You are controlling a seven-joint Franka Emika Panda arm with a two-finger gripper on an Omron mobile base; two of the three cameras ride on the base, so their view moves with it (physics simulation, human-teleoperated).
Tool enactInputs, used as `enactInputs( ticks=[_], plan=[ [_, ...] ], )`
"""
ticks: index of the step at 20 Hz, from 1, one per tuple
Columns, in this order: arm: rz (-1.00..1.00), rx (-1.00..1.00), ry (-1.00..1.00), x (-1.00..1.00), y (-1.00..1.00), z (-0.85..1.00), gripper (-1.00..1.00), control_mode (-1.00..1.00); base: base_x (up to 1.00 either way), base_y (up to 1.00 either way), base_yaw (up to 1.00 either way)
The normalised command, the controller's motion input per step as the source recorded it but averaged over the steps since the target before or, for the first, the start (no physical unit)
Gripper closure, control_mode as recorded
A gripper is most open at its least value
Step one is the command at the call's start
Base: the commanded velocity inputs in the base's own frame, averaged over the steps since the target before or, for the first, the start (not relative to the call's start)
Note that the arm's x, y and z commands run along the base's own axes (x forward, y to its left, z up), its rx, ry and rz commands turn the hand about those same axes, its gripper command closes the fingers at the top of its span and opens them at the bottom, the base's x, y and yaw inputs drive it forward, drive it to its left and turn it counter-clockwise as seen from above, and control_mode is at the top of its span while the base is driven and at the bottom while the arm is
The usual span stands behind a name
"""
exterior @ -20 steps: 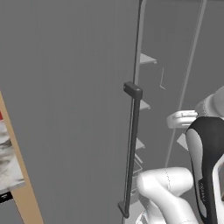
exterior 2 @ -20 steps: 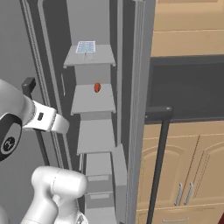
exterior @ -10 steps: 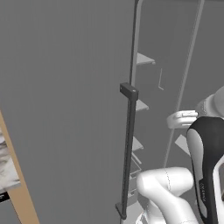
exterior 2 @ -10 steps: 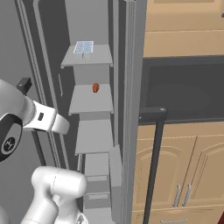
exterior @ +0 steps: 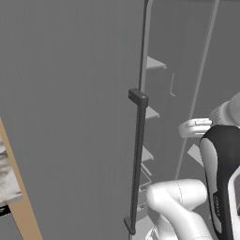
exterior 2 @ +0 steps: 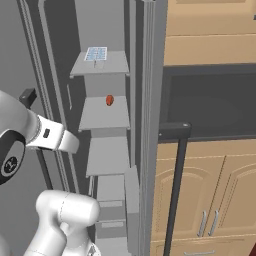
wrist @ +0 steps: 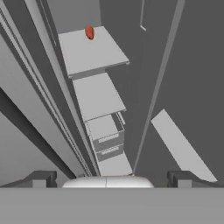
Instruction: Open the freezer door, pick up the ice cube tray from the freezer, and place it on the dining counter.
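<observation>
The freezer door [exterior: 70, 117] stands swung open, its black bar handle [exterior: 137, 159] at the right in the right base view. Inside the freezer [exterior 2: 102, 150] pale grey shelves are stacked. The ice cube tray [exterior 2: 96, 53], white with pale blue cells, lies on the top shelf. My gripper [wrist: 111, 179] is open with nothing between its fingertips [wrist: 41, 178], and it looks into the freezer at the shelves below the tray. The arm [exterior 2: 47, 137] reaches in from the left. A corner of the dining counter [exterior: 7, 173], marble on a tan base, shows at the lower left.
A small red thing [exterior 2: 109, 100] [wrist: 89, 32] sits on the second shelf. Drawers [exterior 2: 111, 210] fill the freezer's lower part. Right of the freezer are a dark front and tan cabinets [exterior 2: 215, 195].
Both base views have shifted slightly as a whole, and less of the dining counter shows at the left. The arm keeps its pose and the gripper stays open.
</observation>
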Motion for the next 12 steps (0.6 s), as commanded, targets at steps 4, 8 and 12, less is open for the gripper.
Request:
enactInputs(
  ticks=[4,8,12],
  plan=[
    [0.00,0.00,0.00,0.00,-0.12,0.00,-1.00,-1.00,0.00,0.00,0.00],
    [0.00,0.01,0.00,0.14,-0.17,0.00,-1.00,-1.00,0.00,0.00,0.00],
    [0.00,0.08,0.00,0.23,-0.15,0.06,-1.00,-1.00,0.00,0.00,0.00]
  ],
)
